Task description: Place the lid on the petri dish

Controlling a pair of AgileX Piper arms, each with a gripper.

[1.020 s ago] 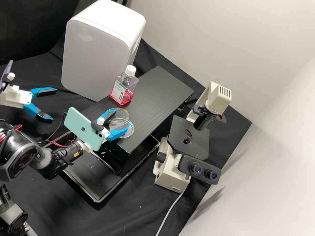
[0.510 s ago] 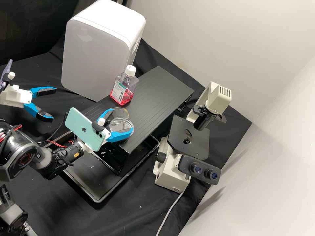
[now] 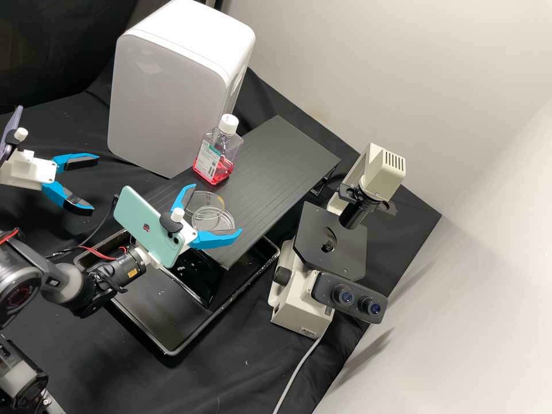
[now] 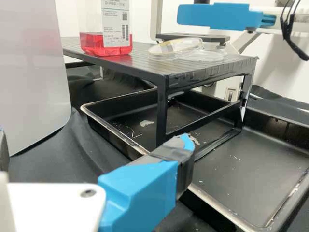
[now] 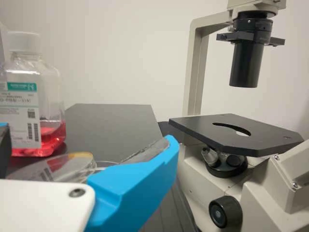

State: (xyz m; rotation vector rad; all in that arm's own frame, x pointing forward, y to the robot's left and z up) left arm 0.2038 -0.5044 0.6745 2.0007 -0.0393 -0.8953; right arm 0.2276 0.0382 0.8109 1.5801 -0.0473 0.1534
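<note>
Black cloth drapes the counter [image 3: 241, 368], and on it a black tray [image 3: 161, 316] carries a ribbed black shelf [image 3: 276, 161] where the work sits. At centre-left of the high view the right gripper [image 3: 215, 210] hovers at the shelf's near end, its fingers spread wide and holding nothing. The clear petri dish [image 3: 217, 221] and its lid [image 3: 202, 200] lie between them.

The lid appears to overlap the dish and lean on its rim, tilted rather than seated (the left wrist view shows the slant best). To finish well, the right gripper would likely need to take the lid by its edge with a light pinch, level it, centre it over the dish and lower it straight. Thin clear plastic will probably slip or flex under a hard squeeze, and a sideways nudge could push the dish toward the shelf's edge.

The left gripper [image 3: 92, 182] sits at far left, fingers spread and empty, well apart from the shelf. A culture flask [image 3: 215, 152] of red medium stands farther up the shelf, with a white boxy appliance [image 3: 172, 80] behind it. An inverted microscope [image 3: 339, 247] stands at right, and a plain white wall [image 3: 402, 69] lies beyond.
</note>
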